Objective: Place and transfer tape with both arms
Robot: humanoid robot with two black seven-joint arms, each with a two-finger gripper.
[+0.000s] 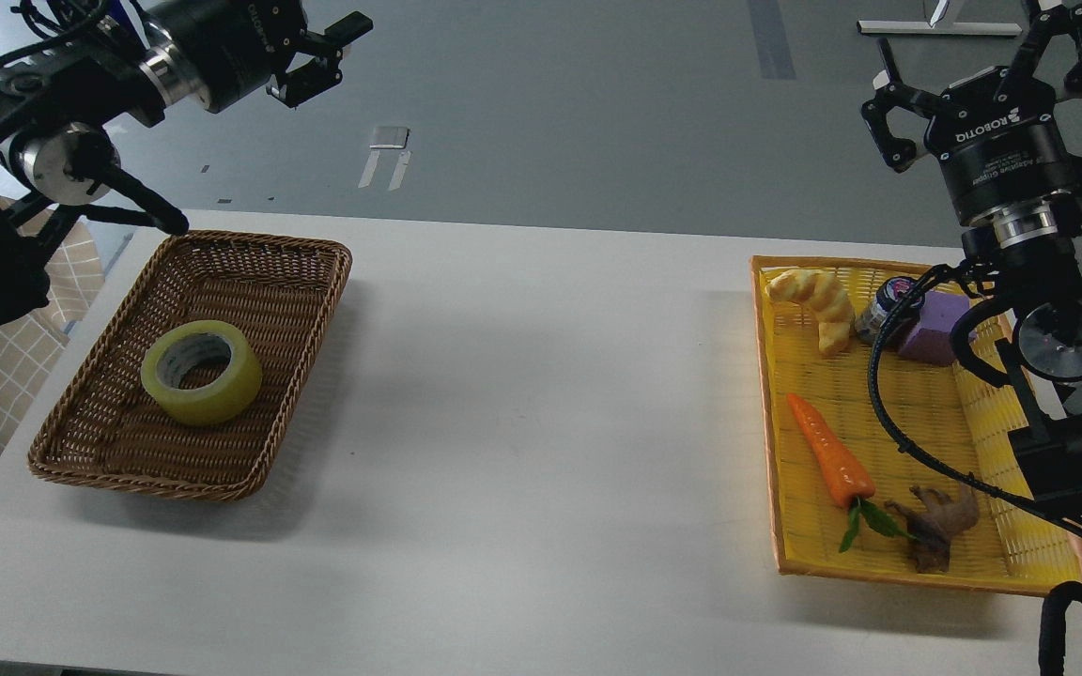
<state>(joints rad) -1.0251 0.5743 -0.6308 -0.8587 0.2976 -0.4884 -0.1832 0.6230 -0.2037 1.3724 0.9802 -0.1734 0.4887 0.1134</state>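
Observation:
The tape [202, 372], a wide translucent yellow roll with a grey-white core, lies flat in the brown wicker basket [306, 282] on the left of the white table. My left gripper [320, 58] hangs high above the basket's far end, open and empty, well clear of the tape. My right gripper [987, 80] is raised above the far end of the yellow tray [771, 413] on the right, fingers spread open and empty.
The yellow tray holds a croissant [815, 299], a dark-lidded jar [884, 307], a purple block [934, 328], a carrot [827, 453] and a brown root piece [940, 521]. My right arm's cables cross over the tray's right side. Bare white table [541, 394] lies between basket and tray.

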